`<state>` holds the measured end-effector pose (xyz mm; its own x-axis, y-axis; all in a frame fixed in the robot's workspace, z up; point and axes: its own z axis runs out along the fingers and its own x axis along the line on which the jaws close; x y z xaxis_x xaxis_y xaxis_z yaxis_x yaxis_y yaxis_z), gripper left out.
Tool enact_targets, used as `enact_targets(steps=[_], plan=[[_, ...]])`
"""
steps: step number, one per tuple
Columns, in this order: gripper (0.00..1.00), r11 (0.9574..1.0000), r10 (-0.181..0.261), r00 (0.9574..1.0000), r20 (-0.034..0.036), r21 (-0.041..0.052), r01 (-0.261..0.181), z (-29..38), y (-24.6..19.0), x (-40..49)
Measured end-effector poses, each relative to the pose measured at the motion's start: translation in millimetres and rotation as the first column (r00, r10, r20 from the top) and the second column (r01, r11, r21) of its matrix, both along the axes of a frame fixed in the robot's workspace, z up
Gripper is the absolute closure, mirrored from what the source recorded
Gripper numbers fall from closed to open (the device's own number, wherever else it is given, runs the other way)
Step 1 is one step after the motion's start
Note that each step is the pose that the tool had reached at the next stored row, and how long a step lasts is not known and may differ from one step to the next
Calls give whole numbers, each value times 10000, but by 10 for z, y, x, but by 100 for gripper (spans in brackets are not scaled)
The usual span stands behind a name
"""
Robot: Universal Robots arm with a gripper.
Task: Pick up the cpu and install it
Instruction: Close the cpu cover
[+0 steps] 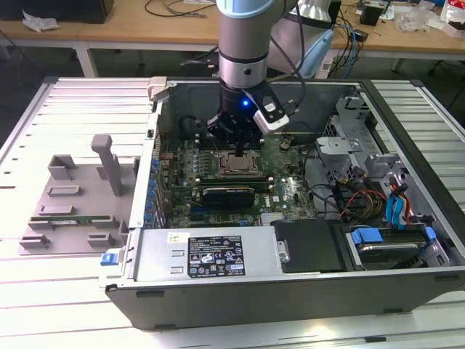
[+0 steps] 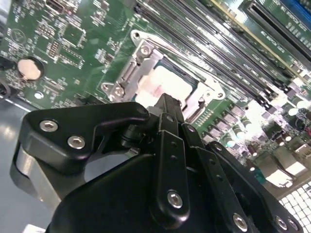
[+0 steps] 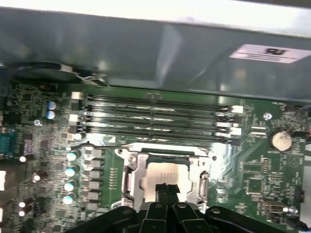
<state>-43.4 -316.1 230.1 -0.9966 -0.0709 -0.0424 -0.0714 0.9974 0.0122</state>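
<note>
1. The open computer case (image 1: 305,291) lies on its side on the bench (image 1: 73,102). This turns the motherboard (image 1: 290,185) face up, so the arm can reach the socket straight from above.
2. The cpu (image 3: 163,174) lies flat inside the metal socket frame (image 3: 130,177) with its silver top up and its edges within the frame's opening. We judge it to be resting in its place, not carried.
3. The pincer (image 3: 166,188) hangs right over the cpu, at one edge of its silver top. Its fingertips are pressed together with nothing between them. We cannot tell whether the tip touches the metal.
4. We judge that the closed fingers make one narrow point that fits inside the frame. They stay clear of its walls and of the memory slots (image 3: 155,119) just beside the socket.
5. We cannot tell whether the frame is latched over the chip.
6. A grey fixture (image 1: 73,182) sits on the bench at the exterior view's left, well apart from the case. It lies outside the crowded interior, where we judge the arm can reach parts freely.
</note>
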Motion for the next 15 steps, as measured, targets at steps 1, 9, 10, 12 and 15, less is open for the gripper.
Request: enact_targets(steps=[1,9,10,12,15], plan=[[89,10000,0,10000,-4,-2,0,8,0,5],[89,10000,-1,10000,0,3,1,209,1,6],[89,10000,-1,10000,-2,1,1,211,0,6],[89,10000,0,10000,-1,1,0,211,0,6],[89,10000,-1,10000,-1,1,1,213,0,6]])
